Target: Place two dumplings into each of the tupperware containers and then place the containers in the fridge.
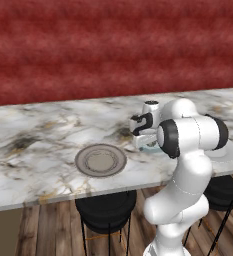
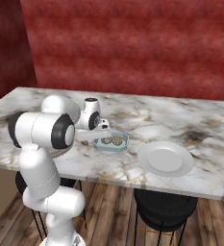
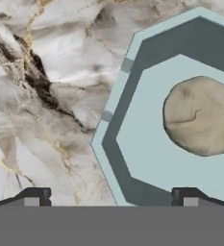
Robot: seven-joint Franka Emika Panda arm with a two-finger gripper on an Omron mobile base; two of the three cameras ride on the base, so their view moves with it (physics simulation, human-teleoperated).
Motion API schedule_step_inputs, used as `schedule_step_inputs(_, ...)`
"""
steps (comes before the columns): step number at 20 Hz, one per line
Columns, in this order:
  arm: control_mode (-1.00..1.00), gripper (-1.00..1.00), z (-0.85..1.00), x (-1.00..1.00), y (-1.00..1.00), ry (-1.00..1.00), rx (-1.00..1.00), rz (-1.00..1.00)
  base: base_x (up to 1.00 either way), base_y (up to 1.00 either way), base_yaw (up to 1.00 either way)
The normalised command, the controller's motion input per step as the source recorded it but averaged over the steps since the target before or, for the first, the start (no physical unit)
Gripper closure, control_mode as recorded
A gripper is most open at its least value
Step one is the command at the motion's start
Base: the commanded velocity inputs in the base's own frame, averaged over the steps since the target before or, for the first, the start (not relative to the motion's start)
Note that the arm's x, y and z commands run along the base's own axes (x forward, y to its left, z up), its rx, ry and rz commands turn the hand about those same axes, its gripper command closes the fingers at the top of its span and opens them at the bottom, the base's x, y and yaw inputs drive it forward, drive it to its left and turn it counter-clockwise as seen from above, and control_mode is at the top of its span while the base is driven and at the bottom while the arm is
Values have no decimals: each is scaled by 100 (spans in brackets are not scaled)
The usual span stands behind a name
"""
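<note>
Fingers spread wide, empty, straddle the near rim of a light-blue tupperware container on the marble counter. Two tan dumplings sit inside it. Beside it lies a white plate; a grey-brown plate lies on the other side.

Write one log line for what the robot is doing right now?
gripper: open, empty, over rim | light-blue octagonal tupperware container: on marble counter, two lumpy tan dumplings inside | round white plate: bare

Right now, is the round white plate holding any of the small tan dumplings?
No, the round white plate lies bare; two dumplings sit in the light-blue container.
</note>
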Motion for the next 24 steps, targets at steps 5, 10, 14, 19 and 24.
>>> schedule_step_inputs(5, -100, -100, -43, 1, 15, 1, -1, 4, 0, 0, 0)
schedule_step_inputs(10, -100, -100, -25, 0, 5, 0, 0, 4, 0, 0, 0)
schedule_step_inputs(14, -100, -100, -9, 0, 0, 5, 0, 6, 0, 0, 0)
schedule_step_inputs(19, -100, 100, -4, 0, 2, 8, 0, 2, 0, 0, 0)
schedule_step_inputs(24, -100, 100, 0, 0, 0, 0, 0, 0, 0, 0, 0)
